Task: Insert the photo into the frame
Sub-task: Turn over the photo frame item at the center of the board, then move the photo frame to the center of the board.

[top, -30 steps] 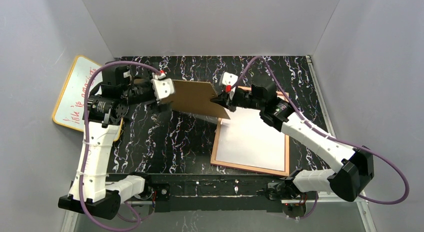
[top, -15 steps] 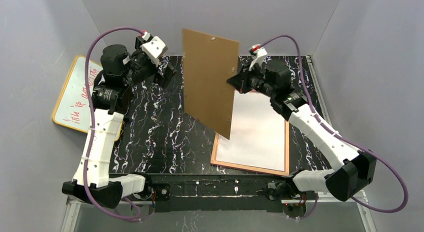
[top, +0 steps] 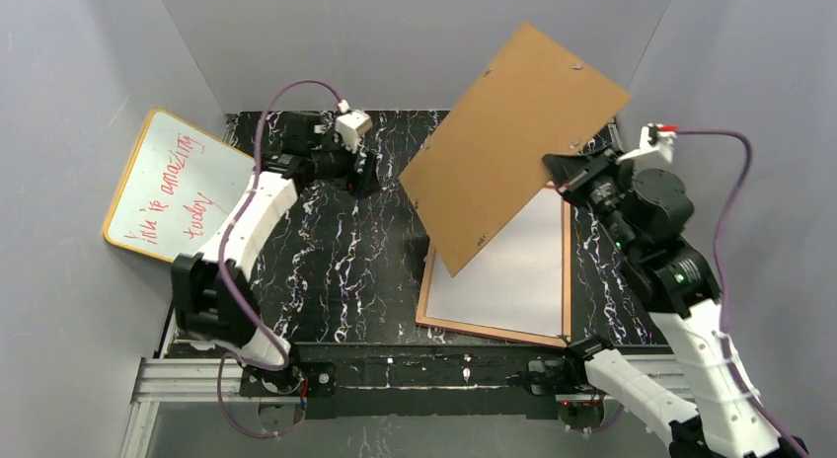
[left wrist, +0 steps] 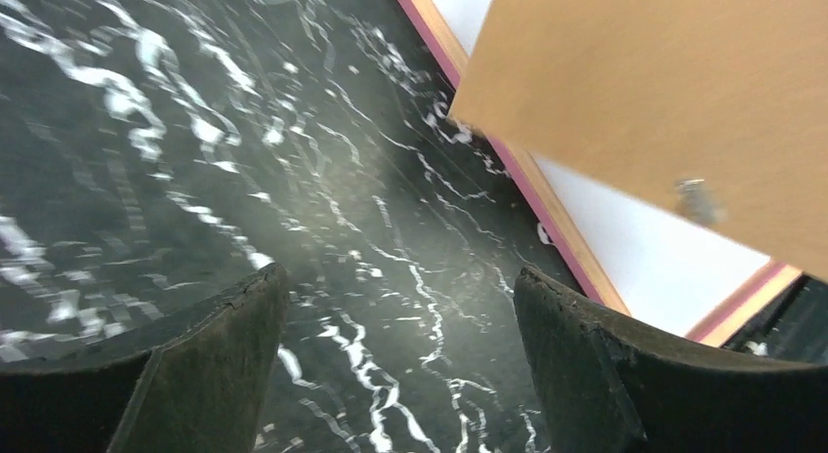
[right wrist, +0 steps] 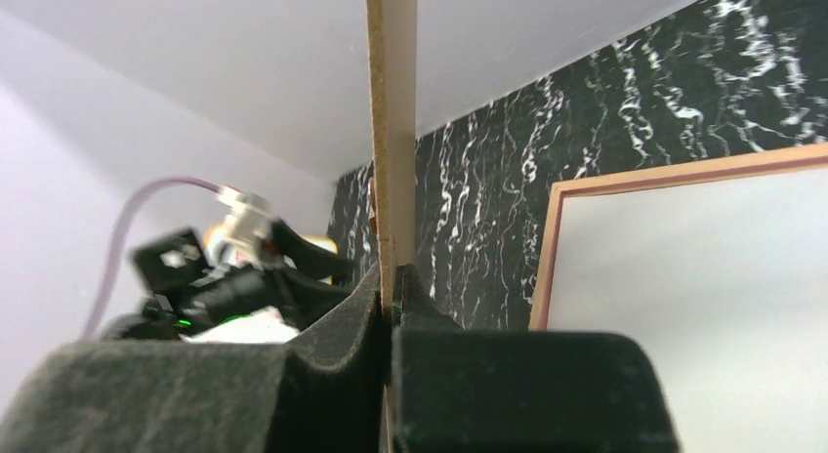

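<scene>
Marble tabletop (top: 326,251): right pincer (top: 553,168) high, clamping backing board (top: 513,142); left pincer (left wrist: 395,316) low, spread.

You have one piece of writing to read: red handwritten marker on the yellow-rimmed rectangular whiteboard (top: 173,187), which sits at the left overlapping the edge of the black marbled tabletop (top: 326,270). It runs in two slanted lines: "you're amazing", then "today" beneath it. The first word is small and only roughly legible.
</scene>
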{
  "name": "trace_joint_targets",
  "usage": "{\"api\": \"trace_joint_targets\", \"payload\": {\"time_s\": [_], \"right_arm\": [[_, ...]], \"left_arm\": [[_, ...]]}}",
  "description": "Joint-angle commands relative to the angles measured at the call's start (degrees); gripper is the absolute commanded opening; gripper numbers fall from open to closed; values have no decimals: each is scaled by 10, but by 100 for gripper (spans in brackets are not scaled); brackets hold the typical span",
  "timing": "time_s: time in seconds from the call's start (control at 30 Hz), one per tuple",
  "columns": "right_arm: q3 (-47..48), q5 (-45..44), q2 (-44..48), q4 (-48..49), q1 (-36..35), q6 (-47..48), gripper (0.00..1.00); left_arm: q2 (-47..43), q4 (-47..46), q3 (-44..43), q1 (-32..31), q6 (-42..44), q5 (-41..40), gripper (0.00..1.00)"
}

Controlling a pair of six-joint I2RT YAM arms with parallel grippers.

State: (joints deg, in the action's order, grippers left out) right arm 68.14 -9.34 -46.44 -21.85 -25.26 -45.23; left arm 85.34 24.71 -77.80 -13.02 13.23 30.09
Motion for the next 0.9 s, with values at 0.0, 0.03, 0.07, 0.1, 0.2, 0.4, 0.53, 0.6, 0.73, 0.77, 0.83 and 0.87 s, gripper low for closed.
{"api": "trace_joint_targets", "payload": {"time_s": [0.0,0.03,0.07,0.1,0.2,0.4,0.53,0.6,0.73,0.77,0.83,0.87], "right_arm": [[47,-142,54,-63,-1,-83,1],[48,-152,63,-74,-1,-80,1],[50,-163,70,-87,-1,-80,1],[52,-174,76,-97,-1,-79,1],[55,-210,88,-120,-2,-77,1],[58,-252,116,-142,-19,-91,1],[67,-267,122,-149,-30,-86,1],[72,-270,122,-152,-36,-87,1],[71,-273,126,-152,-49,-93,1],[70,-273,127,-152,-51,-95,1],[66,-274,131,-151,-57,-99,1],[64,-274,133,-151,-58,-100,1]], "left_arm": [[79,-10,2,-51,-52,15,82],[101,-10,-4,-64,-58,10,82],[125,-10,-9,-83,-65,3,82],[151,-10,-15,-95,-72,-1,82],[203,-13,-33,-128,-89,-9,82],[278,-27,-61,-182,-113,-17,77],[316,-35,-86,-196,-128,-14,71],[325,-39,-94,-199,-128,-17,66],[338,-44,-100,-200,-129,-23,59],[341,-45,-99,-202,-129,-27,58],[346,-46,-98,-202,-128,-33,52],[349,-45,-97,-202,-128,-35,50]]}}
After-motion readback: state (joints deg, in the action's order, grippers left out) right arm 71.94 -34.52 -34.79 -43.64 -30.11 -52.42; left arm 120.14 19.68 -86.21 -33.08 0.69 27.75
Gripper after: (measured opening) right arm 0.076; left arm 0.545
